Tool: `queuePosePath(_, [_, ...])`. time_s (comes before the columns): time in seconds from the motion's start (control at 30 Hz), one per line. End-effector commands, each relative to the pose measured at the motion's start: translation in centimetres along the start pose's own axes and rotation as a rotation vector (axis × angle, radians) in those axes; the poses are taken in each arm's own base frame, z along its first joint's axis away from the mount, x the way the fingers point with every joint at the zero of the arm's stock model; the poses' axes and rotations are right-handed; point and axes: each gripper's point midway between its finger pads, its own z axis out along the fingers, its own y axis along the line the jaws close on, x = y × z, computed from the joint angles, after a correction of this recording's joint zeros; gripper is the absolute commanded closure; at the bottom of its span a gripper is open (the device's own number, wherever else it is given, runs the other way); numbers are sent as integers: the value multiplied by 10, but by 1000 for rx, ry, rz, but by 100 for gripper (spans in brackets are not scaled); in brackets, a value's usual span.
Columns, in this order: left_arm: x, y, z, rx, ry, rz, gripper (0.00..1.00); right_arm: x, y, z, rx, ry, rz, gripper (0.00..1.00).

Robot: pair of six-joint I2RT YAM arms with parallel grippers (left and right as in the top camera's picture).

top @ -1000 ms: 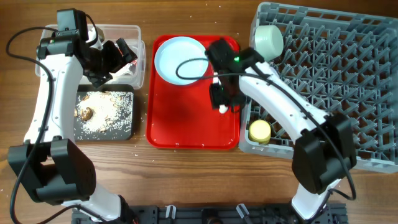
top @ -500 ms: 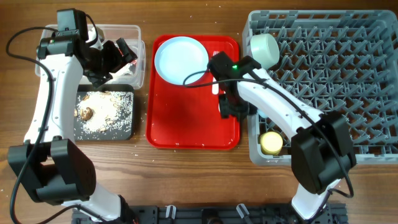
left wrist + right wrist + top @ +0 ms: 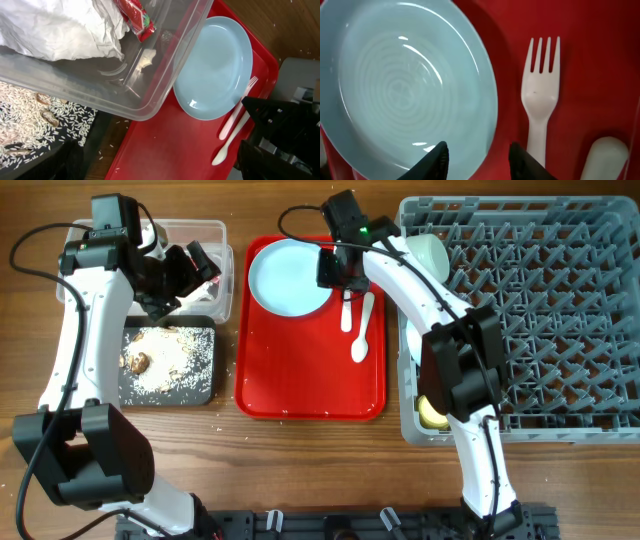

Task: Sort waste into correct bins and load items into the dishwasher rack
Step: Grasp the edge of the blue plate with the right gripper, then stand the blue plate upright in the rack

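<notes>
- The light blue plate lies flat at the 11 o'clock corner of the red tray.
- The right gripper is spread, straddling the plate's 3 o'clock rim. The left gripper is wide open.
- Expect the plate to be rigid, light and probably slippery. Pinch its rim, clear of the fork.

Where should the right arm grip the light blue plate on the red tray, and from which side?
Pinch the plate rim on the edge facing the fork, from above, one of the fingers inside and one outside. It lies flat on the red tray and looks too wide to span, so only the raised rim offers a hold. The open right gripper hangs over that edge.
</notes>
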Motion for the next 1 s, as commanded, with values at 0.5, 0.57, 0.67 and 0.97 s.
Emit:
queuePosePath(0.5, [-3, -6, -9, 13, -24, 16, 0, -64, -48, -208, 61, -382, 18, 96])
queuePosePath(0.57, [-3, -6, -9, 13, -24, 17, 0, -62, -127, -311, 335, -577, 97, 96])
queuePosePath(0.67, [-3, -6, -9, 13, -24, 16, 0, -24, -225, -404, 736, -667, 236, 96])
queuePosePath(0.97, [-3, -6, -9, 13, -24, 16, 0, -21, -290, -340, 1113, -358, 88, 96])
